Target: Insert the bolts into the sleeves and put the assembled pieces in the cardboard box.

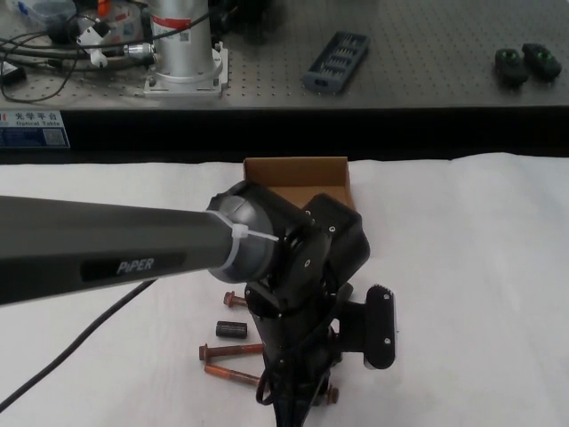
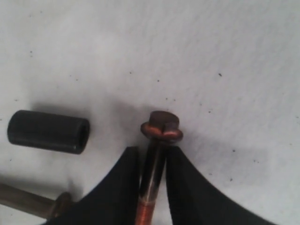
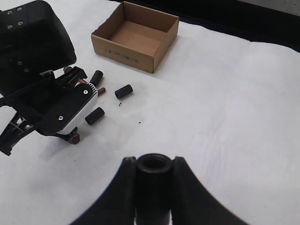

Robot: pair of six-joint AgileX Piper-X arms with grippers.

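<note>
Copper-coloured flanged hex bolt (image 2: 161,126) was near the open brown cardboard box (image 3: 124,54), its shank pinched just under the head by the left gripper (image 2: 152,152). Farther from that box, the right gripper (image 3: 153,164) clamped a short black cylindrical sleeve (image 3: 152,185), bore exposed. Both parts looked rigid, dense and smooth, so a firm grip across the shank seemed safest against slipping.

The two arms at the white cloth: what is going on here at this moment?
The left gripper is shut on a copper-coloured bolt, just under its head, low over the white cloth. The right gripper is shut on a black sleeve, open end outward. Loose sleeves and loose bolts lie on the cloth. The cardboard box looks empty.
</note>
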